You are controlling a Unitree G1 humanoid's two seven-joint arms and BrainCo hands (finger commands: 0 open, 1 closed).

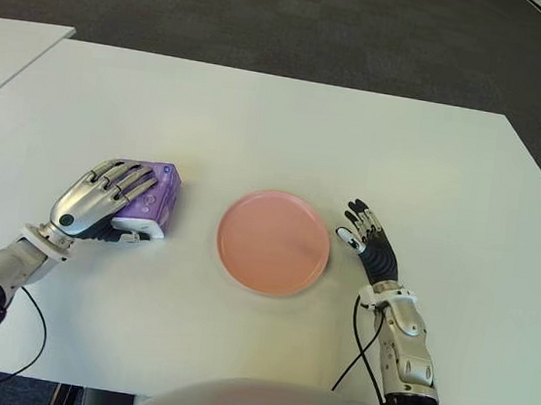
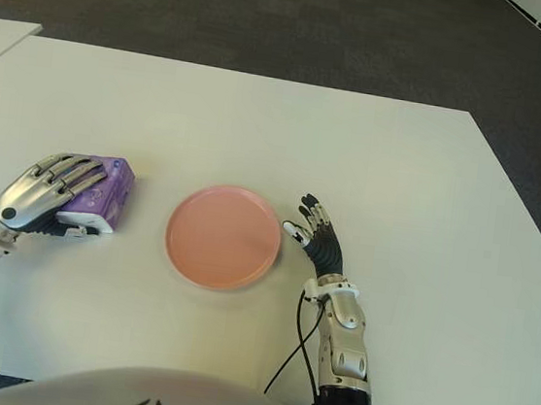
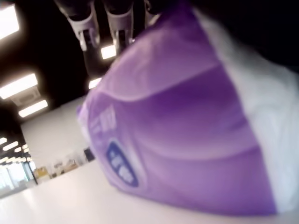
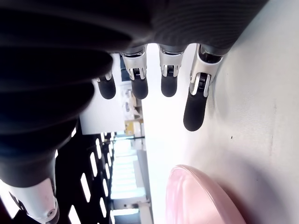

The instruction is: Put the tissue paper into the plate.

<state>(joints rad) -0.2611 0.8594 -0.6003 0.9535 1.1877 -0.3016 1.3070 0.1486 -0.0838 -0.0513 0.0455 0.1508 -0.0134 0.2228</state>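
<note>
The right hand (image 1: 371,243) shows nearest the robot's body, on the right of the round, shallow pink plate (image 1: 274,241), just beside its rim but apart from it. Its dark fingers (image 4: 194,106) are extended and relaxed, holding nothing; the right wrist view shows them straight above the white table (image 1: 288,136) with the plate's edge close by.

The left hand (image 1: 107,200) is on the left side of the table, its silver fingers (image 1: 122,179) draped over the top of the purple plastic-wrapped tissue paper pack (image 1: 153,195). The thumb shows at the pack's near side, and the hand is closing around the pack. The left wrist view is filled by the purple wrapper with a white band, the pack's underside close to the table top; whether it touches the surface cannot be told. The pack lies left of the plate, near it, with a strip of bare table between them.

Beyond the hands and plate the table runs bare to its far edge, which meets dark carpet (image 1: 272,17). A second white table (image 1: 10,46) stands at the far left, set apart by a narrow gap.
</note>
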